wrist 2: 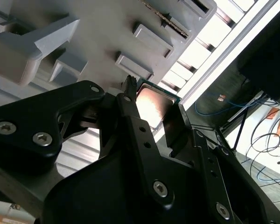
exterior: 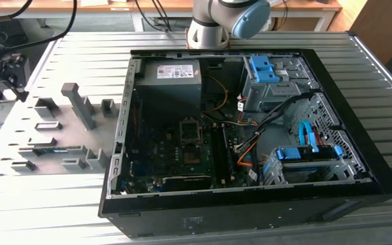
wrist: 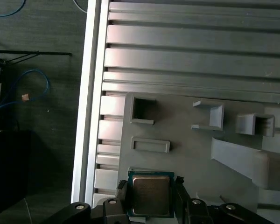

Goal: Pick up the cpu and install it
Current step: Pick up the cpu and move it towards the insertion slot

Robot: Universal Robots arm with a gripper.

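Claw (wrist: 150, 185) fingers (wrist: 122, 187) press on two opposite edges of the cpu (wrist: 150, 196), open no wider than the chip and holding nothing else. In both wrist views the cpu (wrist 2: 151, 105) is held in the air near the grey tray (wrist: 186, 154), just beside the table (wrist: 200, 56) edge. It is lifted, not resting on the tray.

On the exterior view's left lies the tray (exterior: 53, 132). Right of it is the open case (exterior: 250, 214), with the socket (exterior: 190, 130) near its middle and loose cables (exterior: 250, 143) just beyond.

The grip is on thin edges only, so a jolt could tilt or slip the chip. So near the table edge, a dropped chip could land on the floor. A tilted chip would likely meet the socket crooked and damage the contacts. The cables could snag the claw.
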